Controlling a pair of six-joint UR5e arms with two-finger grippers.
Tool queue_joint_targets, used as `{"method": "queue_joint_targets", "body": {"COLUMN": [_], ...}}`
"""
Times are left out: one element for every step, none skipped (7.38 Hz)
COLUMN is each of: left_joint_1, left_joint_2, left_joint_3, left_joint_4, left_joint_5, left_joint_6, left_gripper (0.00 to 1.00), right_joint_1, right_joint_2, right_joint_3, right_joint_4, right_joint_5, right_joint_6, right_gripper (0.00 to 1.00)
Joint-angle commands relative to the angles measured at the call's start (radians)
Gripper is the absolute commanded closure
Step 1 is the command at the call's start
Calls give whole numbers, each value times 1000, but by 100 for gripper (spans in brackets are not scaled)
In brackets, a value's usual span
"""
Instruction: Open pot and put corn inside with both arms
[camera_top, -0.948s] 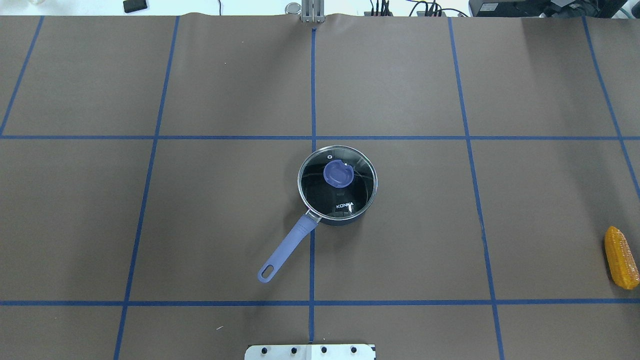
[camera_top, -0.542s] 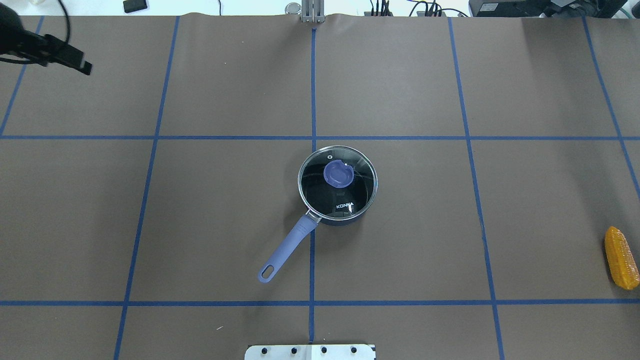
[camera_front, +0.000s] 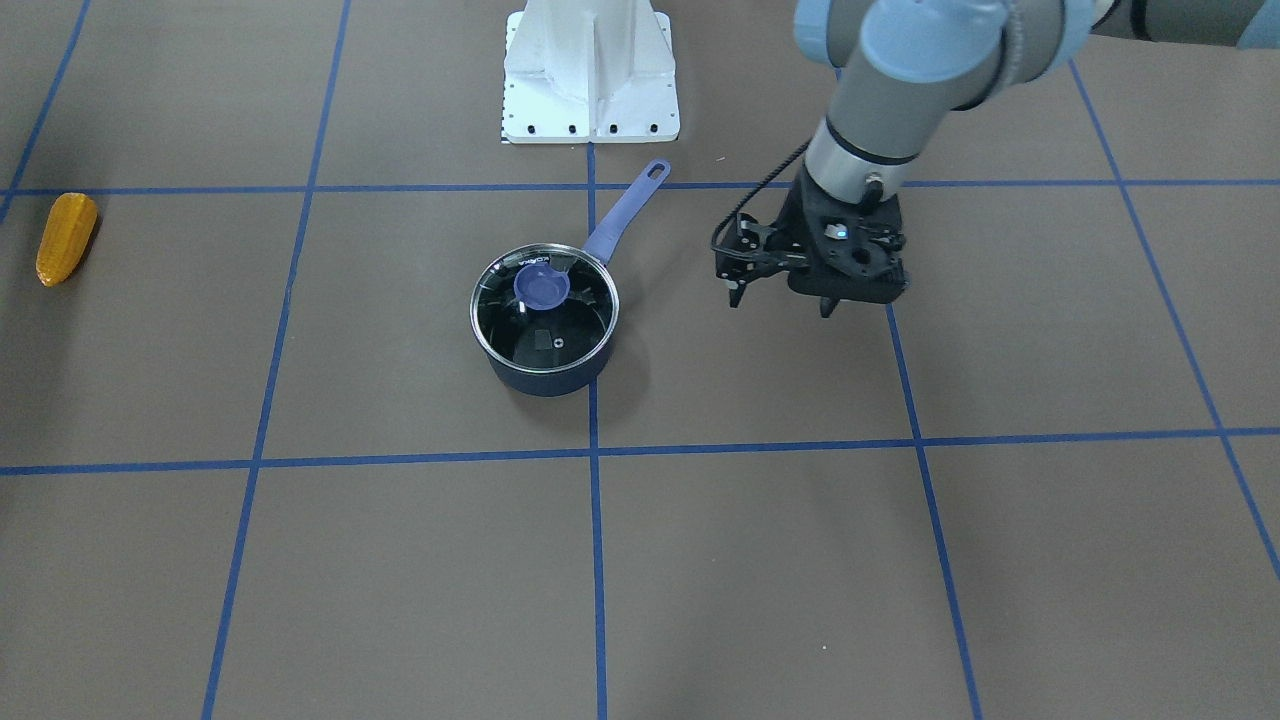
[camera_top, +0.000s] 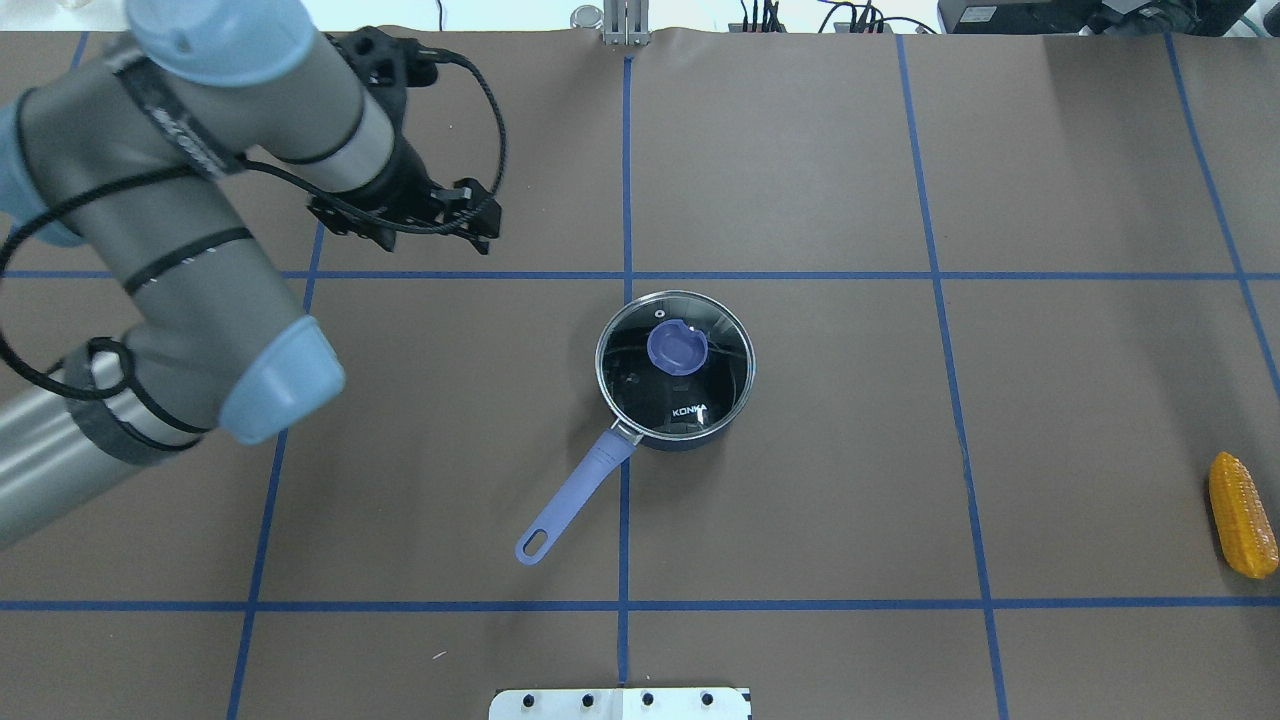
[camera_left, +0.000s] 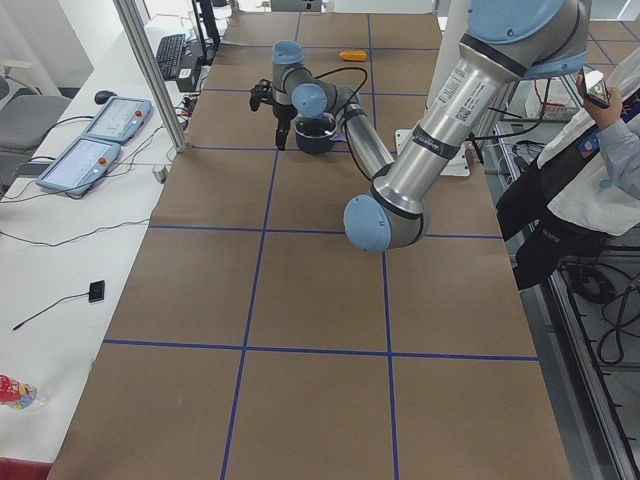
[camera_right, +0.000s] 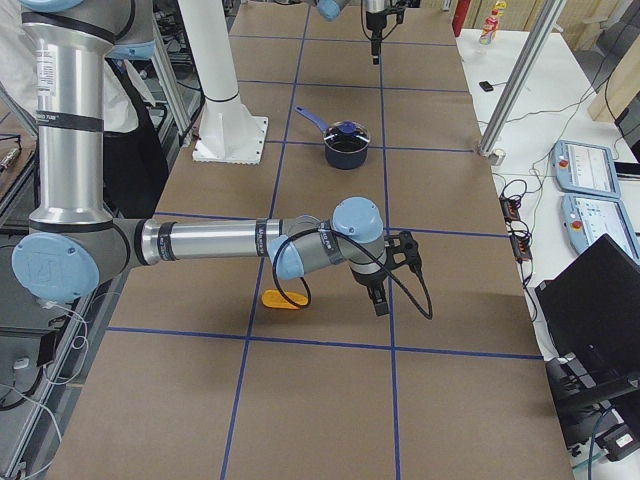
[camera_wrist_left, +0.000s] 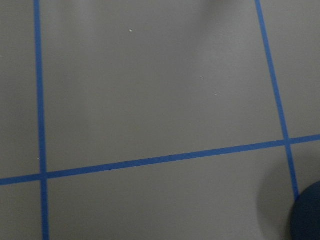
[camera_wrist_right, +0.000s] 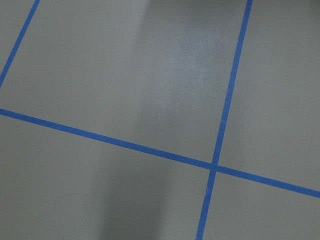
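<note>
The navy pot (camera_top: 690, 438) stands mid-table with its lavender handle (camera_top: 575, 495) pointing toward the robot. The glass lid (camera_top: 635, 385) with the blue knob (camera_top: 678, 347) sits on it. The pot also shows in the front view (camera_front: 545, 380). The yellow-orange corn (camera_top: 1243, 528) lies at the far right edge, and at the left in the front view (camera_front: 66, 238). My left gripper (camera_front: 780, 307) (camera_top: 437, 240) hangs open and empty above the table, left of and beyond the pot. My right gripper (camera_right: 380, 300) shows only in the exterior right view, beside the corn (camera_right: 283, 299); it is open.
Blue tape lines cross the brown table cover (camera_top: 800, 500). The white mounting base (camera_front: 590, 70) stands at the robot's side. A dark blue edge shows at the bottom right of the left wrist view (camera_wrist_left: 307, 215). An operator (camera_left: 600, 150) stands beside the table.
My left arm has swung in from the far left of the overhead view toward the pot. The pot, lid and corn have not moved.
</note>
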Motion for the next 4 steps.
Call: {"method": "queue_joint_targets", "body": {"left_joint_1": [150, 196, 215, 241], "left_joint_2": [-204, -280, -350, -368], "left_joint_3": [103, 188, 279, 304], "left_joint_4": [139, 135, 134, 123], "left_joint_5": [112, 151, 156, 157], "left_joint_6": [-155, -204, -209, -223], "left_gripper": [1, 1, 1, 1], "right_joint_1": [-1, -1, -1, -2], "right_joint_2": [1, 1, -1, 1], "right_joint_3": [-1, -3, -3, -3], "right_joint_4": [0, 0, -2, -2], "right_joint_5": [-1, -1, 0, 0], "right_joint_6": [1, 1, 1, 1], "right_gripper": [0, 0, 0, 0]}}
